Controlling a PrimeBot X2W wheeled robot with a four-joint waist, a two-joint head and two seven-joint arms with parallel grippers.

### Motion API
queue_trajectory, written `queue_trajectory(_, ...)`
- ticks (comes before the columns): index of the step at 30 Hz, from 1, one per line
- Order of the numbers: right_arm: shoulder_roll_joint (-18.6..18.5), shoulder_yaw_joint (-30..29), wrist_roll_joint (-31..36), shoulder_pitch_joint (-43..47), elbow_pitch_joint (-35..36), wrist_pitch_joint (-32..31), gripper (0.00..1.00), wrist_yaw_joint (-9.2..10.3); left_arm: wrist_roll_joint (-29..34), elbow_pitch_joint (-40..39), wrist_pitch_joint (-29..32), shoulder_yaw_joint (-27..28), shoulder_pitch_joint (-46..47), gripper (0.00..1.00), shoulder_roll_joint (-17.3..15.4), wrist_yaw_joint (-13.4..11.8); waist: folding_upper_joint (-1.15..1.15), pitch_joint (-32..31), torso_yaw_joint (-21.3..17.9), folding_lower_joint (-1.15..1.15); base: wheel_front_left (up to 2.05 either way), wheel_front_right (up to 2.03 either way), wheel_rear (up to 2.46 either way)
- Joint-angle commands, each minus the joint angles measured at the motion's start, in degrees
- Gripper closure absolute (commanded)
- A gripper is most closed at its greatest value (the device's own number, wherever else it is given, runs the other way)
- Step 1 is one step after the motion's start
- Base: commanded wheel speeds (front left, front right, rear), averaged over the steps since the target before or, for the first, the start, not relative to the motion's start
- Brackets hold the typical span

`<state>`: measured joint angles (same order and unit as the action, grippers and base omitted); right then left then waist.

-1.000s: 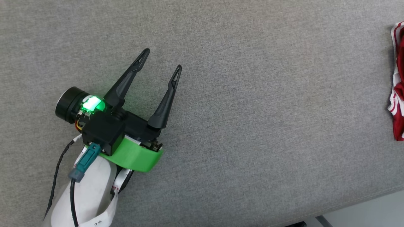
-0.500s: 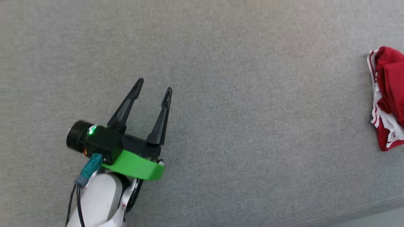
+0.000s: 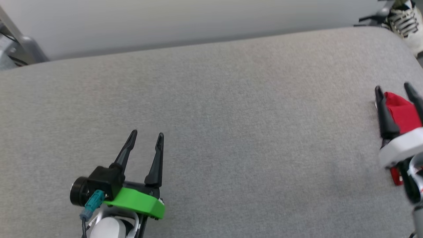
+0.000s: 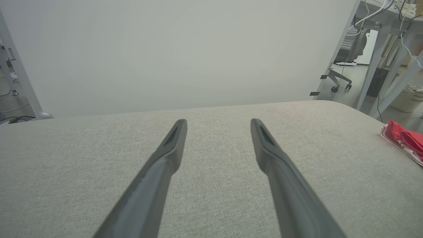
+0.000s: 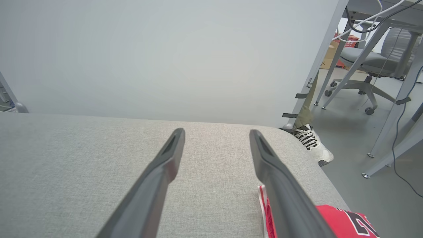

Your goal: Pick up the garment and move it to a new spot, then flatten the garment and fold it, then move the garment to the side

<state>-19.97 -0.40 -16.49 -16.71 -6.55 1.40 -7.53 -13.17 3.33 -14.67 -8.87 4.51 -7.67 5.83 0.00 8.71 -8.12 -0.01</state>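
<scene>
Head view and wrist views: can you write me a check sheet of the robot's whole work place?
Surface: grey fabric top, smooth.
Job's things: garment bunched near the right end.
Clutter: nothing seen.
Grippers: left gripper open, holding nothing; right gripper open above the garment.
Cables: teal cable plug on the left wrist; wires hanging beyond the surface.
Surroundings: pale wall, office chair, person's shoe.

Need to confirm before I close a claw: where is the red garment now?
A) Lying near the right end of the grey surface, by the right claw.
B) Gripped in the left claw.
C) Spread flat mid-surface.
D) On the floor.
A: the garment lies bunched at the right end of the grey surface, by the open right claw; the left claw is open and holds nothing.
</scene>
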Motion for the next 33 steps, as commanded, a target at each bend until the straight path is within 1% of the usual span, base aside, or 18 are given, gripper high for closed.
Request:
queue_trajectory(1,2.1,-0.5,0.0,2.6,1.3,0.7,0.0,0.04,0.2,0.5,-0.3,0.5,-1.1,0.0,0.4,-0.2,0.0,-5.4,4.3,0.01,0.0,0.0,0.0)
queue_trajectory(3,5.1,-1.3,0.2,5.4,2.8,1.5,0.0,0.04,0.5,1.0,-0.3,1.2,-1.9,0.0,0.7,-0.3,0.0,-6.3,5.1,0.01,0.0,0.0,0.0)
queue_trajectory(7,9.3,-1.4,0.9,10.3,4.3,3.0,0.0,0.04,1.3,2.1,-0.3,1.9,-3.3,0.0,1.5,-0.2,0.0,-7.9,6.8,0.01,0.0,0.0,0.0)
queue_trajectory(11,11.6,0.0,0.4,14.0,4.3,4.5,0.0,0.04,1.6,2.3,-0.3,2.7,-4.6,0.0,2.2,0.0,0.0,-8.7,8.0,0.01,0.0,0.0,0.0)
queue_trajectory(16,13.0,0.9,0.0,16.5,3.9,7.0,0.0,0.04,1.7,2.5,-0.3,3.6,-5.3,0.0,3.0,0.5,0.0,-8.9,8.9,0.01,0.0,0.0,0.0)
queue_trajectory(22,14.3,1.2,0.1,17.2,3.1,8.5,0.0,0.04,1.9,2.3,-0.3,4.8,-5.8,0.0,3.6,0.9,0.0,-8.9,9.2,0.01,0.0,0.0,0.0)
queue_trajectory(29,14.6,1.7,0.1,16.6,2.4,8.9,0.0,0.04,3.2,2.0,-0.3,5.3,-5.6,0.0,4.0,1.2,0.0,-8.9,9.1,0.01,0.0,0.0,0.0)
queue_trajectory(33,14.5,1.8,1.6,16.2,2.0,8.8,0.0,0.04,3.9,0.5,-0.3,5.7,-5.6,0.0,4.1,1.4,0.0,-8.8,8.9,0.01,0.0,0.0,0.0)
